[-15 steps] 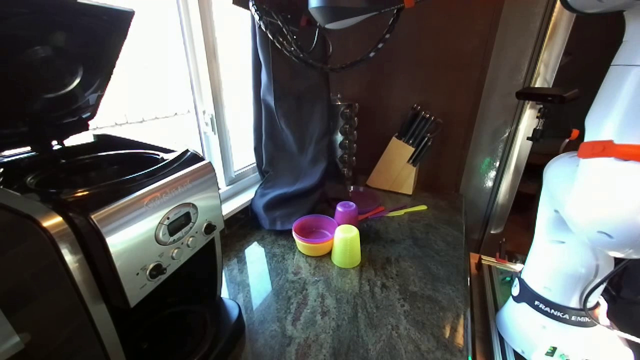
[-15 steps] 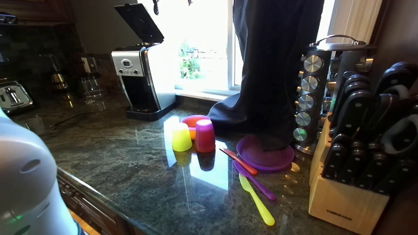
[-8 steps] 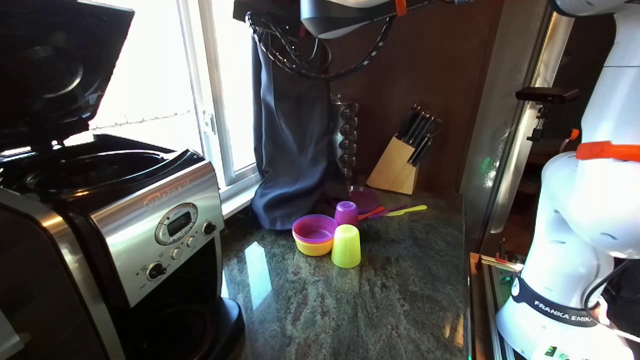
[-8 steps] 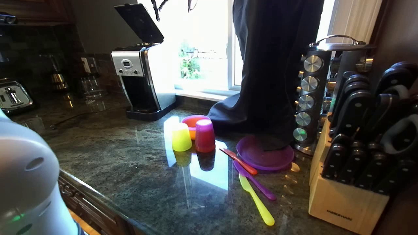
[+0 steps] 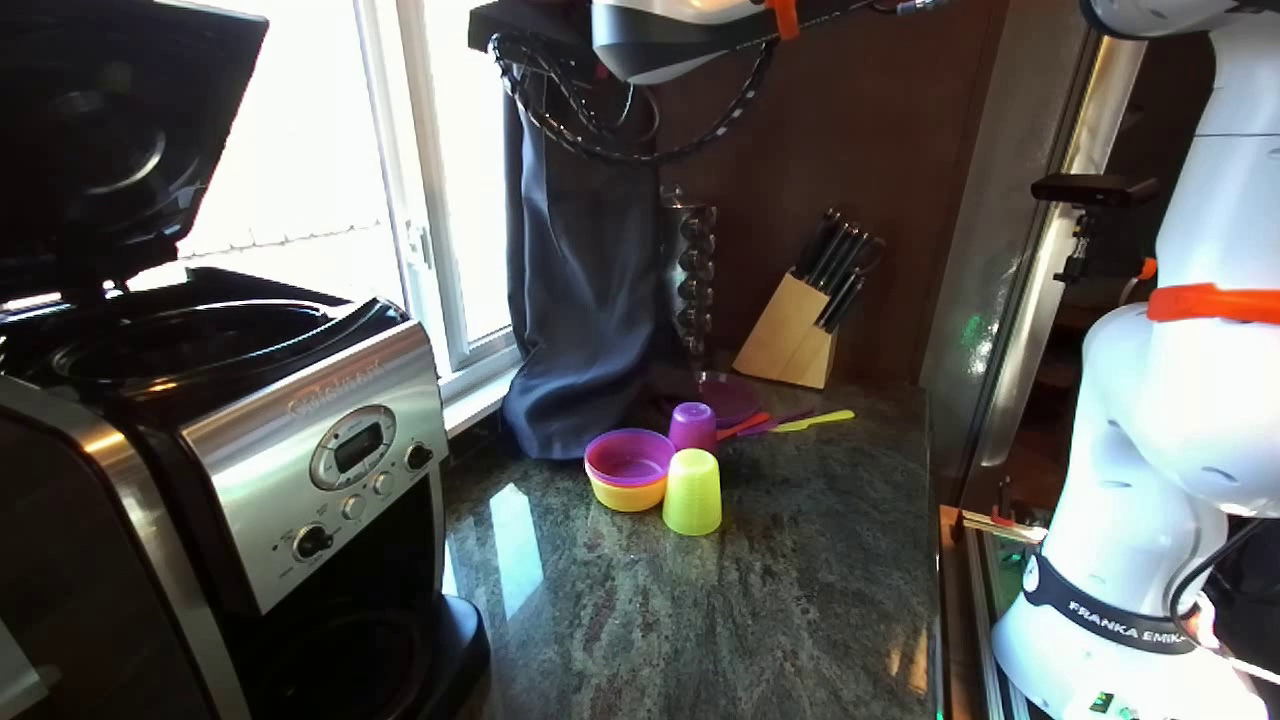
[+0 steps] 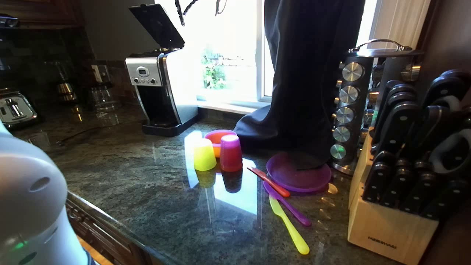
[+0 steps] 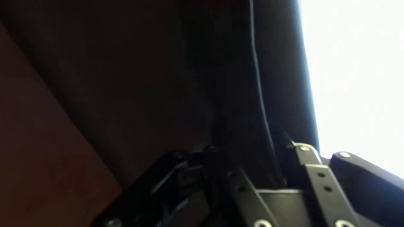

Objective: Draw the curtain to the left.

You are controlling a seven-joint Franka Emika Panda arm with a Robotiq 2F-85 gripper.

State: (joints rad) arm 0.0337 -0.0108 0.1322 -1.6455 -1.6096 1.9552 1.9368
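Note:
The curtain (image 5: 590, 280) is a long dark navy drape hanging at the window's edge, its lower end bunched on the counter. It also shows in an exterior view (image 6: 309, 73), its hem over a purple plate (image 6: 298, 180). In the wrist view the dark curtain (image 7: 281, 78) fills the middle, with bright window to its right. My gripper (image 7: 257, 149) is open, its fingers spread, with dark cloth in and beyond the gap; I cannot tell whether they touch it. In the exterior views the fingers do not show; the arm's wrist (image 5: 680, 40) is at the top, before the curtain's upper part.
A coffee maker (image 5: 330, 450) with raised lid stands by the window. A yellow cup (image 5: 692, 492), a purple cup (image 5: 692, 427) and stacked bowls (image 5: 628, 485) stand by the curtain's foot. A spice rack (image 6: 346, 106), a knife block (image 6: 390, 232) and plastic knives (image 6: 290, 224) are nearby.
The arm's wrist and its cables have moved down and slightly left in an exterior view. The curtain's upper edge has shifted very slightly right in an exterior view; its lower part looks unchanged.

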